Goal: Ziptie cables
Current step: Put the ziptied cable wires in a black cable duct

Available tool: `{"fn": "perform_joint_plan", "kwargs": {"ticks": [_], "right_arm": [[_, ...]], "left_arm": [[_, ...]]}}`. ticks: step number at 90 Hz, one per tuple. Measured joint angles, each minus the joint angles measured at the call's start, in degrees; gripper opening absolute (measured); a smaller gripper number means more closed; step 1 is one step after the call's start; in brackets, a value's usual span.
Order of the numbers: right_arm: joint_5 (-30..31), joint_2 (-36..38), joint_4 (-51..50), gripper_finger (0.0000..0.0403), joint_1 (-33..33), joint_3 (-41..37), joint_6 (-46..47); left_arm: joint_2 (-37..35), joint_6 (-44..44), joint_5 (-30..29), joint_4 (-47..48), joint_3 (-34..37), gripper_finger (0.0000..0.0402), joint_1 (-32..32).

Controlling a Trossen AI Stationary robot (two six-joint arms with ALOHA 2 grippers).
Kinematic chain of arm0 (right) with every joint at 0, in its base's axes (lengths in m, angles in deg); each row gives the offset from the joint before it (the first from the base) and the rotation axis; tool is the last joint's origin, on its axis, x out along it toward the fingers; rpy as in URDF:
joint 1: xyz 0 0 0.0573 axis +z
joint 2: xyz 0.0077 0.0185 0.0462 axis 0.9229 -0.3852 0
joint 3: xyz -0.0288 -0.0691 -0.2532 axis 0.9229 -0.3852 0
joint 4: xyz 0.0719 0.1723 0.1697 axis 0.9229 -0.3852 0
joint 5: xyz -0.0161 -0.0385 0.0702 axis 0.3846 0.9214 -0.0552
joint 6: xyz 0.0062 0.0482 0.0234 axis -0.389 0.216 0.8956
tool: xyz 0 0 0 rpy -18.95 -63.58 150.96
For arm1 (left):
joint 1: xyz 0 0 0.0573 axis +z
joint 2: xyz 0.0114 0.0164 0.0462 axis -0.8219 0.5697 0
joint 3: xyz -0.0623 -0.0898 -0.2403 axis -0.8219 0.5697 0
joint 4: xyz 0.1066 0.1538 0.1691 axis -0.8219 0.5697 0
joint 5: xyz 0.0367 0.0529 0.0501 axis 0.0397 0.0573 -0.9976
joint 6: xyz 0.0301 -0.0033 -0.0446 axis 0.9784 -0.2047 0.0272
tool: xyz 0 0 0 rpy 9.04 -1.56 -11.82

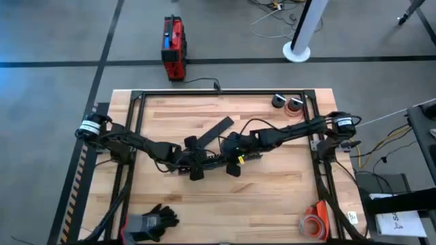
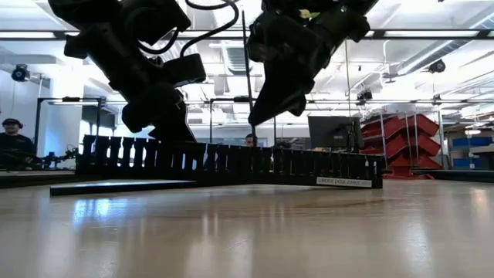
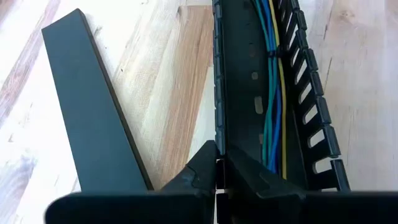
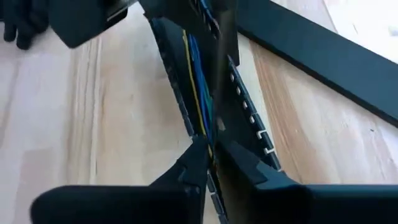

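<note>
Both arms meet at the middle of the tabletop (image 1: pixel 272 190) over the slotted black duct (image 3: pixel 249 93). The cables (image 3: pixel 271 93), blue, green and yellow here, run along inside the duct's channel. The left pincer (image 3: pixel 221 171) is clamped on one side wall of the duct. The right pincer (image 4: pixel 211 158) appears narrowed onto a thin zip tie at the cables, though the view is crowded. A flat black cover strip (image 3: pixel 93 106) lies just beside the duct.

Both arms meet mid-table, left claw (image 1: pixel 193 160) and right claw (image 1: pixel 235 155) close together.
</note>
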Motion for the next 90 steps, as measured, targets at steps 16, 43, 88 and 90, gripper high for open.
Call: {"fn": "perform_joint_plan", "kwargs": {"ticks": [16,43,88,90], "right_arm": [[-0.2,1.1,0.0,0.0005,0.0,0.1,0.2],[0.1,4.8,1.1,0.0028,0.1,0.1,-0.4],[0.1,8.8,1.7,0.0002,0.1,0.1,-0.9],[0.1,9.1,1.5,0.0002,0.1,0.1,-0.9]], "left_arm": [[0.0,-0.2,0.0,0.0,0.0,0.0006,0.0],[0.0,-0.2,0.0,0.0,0.0,0.0006,0.0],[0.0,-0.2,0.0,0.0,0.0,0.0006,0.0],[0.0,-0.2,0.0,0.0,0.0,0.0007,0.0]]}}
